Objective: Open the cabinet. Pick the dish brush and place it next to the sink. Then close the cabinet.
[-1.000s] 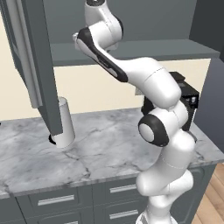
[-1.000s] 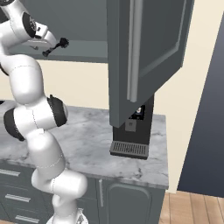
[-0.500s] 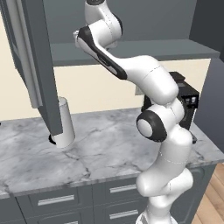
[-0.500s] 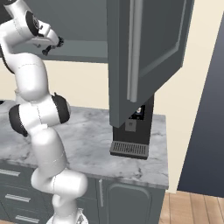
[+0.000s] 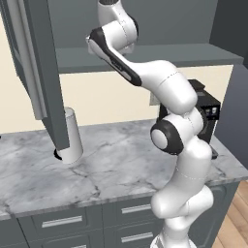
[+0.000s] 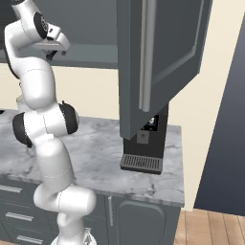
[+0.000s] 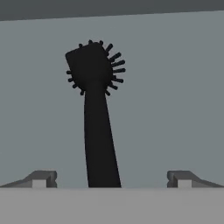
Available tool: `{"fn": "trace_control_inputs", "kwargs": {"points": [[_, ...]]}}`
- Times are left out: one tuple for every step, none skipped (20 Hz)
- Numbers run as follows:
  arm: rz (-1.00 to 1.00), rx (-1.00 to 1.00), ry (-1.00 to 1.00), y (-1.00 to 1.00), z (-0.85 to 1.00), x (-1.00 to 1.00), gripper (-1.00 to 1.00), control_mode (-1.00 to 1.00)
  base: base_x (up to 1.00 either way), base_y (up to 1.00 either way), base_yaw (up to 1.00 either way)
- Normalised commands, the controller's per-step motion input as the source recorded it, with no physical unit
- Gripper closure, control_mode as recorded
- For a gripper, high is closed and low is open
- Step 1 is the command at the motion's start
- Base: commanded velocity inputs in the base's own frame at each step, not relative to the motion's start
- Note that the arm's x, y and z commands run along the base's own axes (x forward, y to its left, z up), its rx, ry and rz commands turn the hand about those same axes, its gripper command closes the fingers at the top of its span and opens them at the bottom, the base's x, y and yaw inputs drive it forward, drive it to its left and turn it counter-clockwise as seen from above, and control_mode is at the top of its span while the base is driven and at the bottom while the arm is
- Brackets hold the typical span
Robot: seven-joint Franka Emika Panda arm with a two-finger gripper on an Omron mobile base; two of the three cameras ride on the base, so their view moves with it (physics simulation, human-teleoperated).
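Dish brush (image 7: 97,118) lies on the grey cabinet (image 5: 145,55) shelf, black handle running from 6 o'clock up to its bristle head at 12 in hand view. End effector (image 7: 111,179) open, fingertips (image 7: 41,178) either side of handle, not touching. Cabinet door (image 6: 158,57) open above marble surface (image 5: 121,167).

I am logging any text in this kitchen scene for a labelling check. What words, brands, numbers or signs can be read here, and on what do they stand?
None can be read.
Coffee machine: small light marks on its front panel, too small and blurred to read.
Cabinet doors, paper-towel roll, marble counter, dish brush: no lettering shows.
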Motion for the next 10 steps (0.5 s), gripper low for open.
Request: {"fn": "trace_control_inputs", "kwargs": {"points": [[0.01,0.00,0.00,0.00,-0.91,-0.04,-1.00,-1.00,0.00,0.00,0.00],[0.02,0.00,0.00,0.00,-1.00,-0.02,-1.00,-1.00,0.00,0.00,0.00],[0.02,0.00,0.00,0.00,-0.86,0.00,-1.00,-1.00,0.00,0.00,0.00],[0.02,0.00,0.00,0.00,-0.66,0.00,-1.00,-1.00,0.00,0.00,0.00],[0.00,0.00,0.00,0.00,-0.43,0.00,-1.00,-1.00,0.00,0.00,0.00],[0.00,0.00,0.00,0.00,-0.01,0.00,-1.00,-1.00,0.00,0.00,0.00],[0.00,0.00,0.00,0.00,0.00,0.00,-1.00,-1.00,0.00,0.00,0.00],[0.00,0.00,0.00,0.00,0.00,0.00,-1.00,-1.00,0.00,0.00,0.00],[0.00,0.00,0.00,0.00,0.00,0.00,1.00,-1.00,0.00,0.00,0.00],[0.00,0.00,0.00,0.00,0.00,0.00,1.00,-1.00,0.00,0.00,0.00]]}}
